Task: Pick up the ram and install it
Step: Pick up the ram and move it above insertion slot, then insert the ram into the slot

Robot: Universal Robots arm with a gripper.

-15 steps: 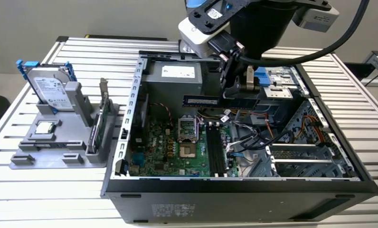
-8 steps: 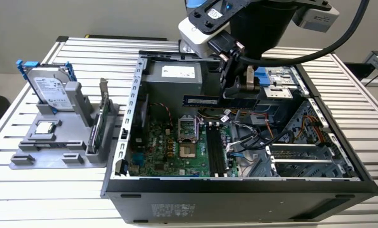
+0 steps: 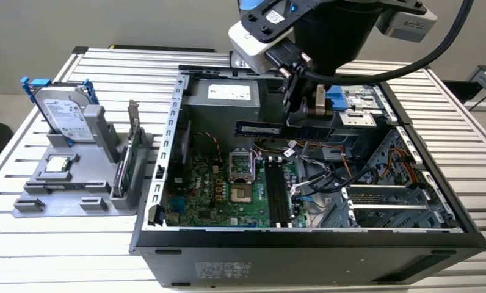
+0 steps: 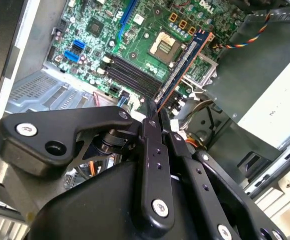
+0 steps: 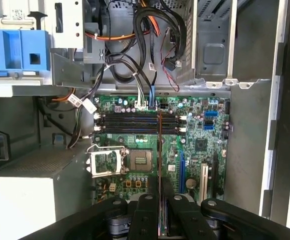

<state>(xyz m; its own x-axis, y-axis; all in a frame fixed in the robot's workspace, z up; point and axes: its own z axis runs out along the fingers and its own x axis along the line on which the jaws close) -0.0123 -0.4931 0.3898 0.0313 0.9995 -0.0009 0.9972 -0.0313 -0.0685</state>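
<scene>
Ribbed silver aluminium bench (image 3: 64, 244), carrying an open black steel tower case (image 3: 308, 250) with a green motherboard (image 3: 218, 195) flat inside. At nine o'clock of the case in the exterior view, grey plastic fixture (image 3: 64, 183) with an upright hard drive (image 3: 64, 116). Hanging from twelve o'clock, near vertical over the case, end effector (image 3: 306, 121) clamped on the ram (image 3: 264, 129): thin dark blue stick, held on edge above the board, crosswise to the long black slots (image 5: 135, 122), clear of them.
</scene>
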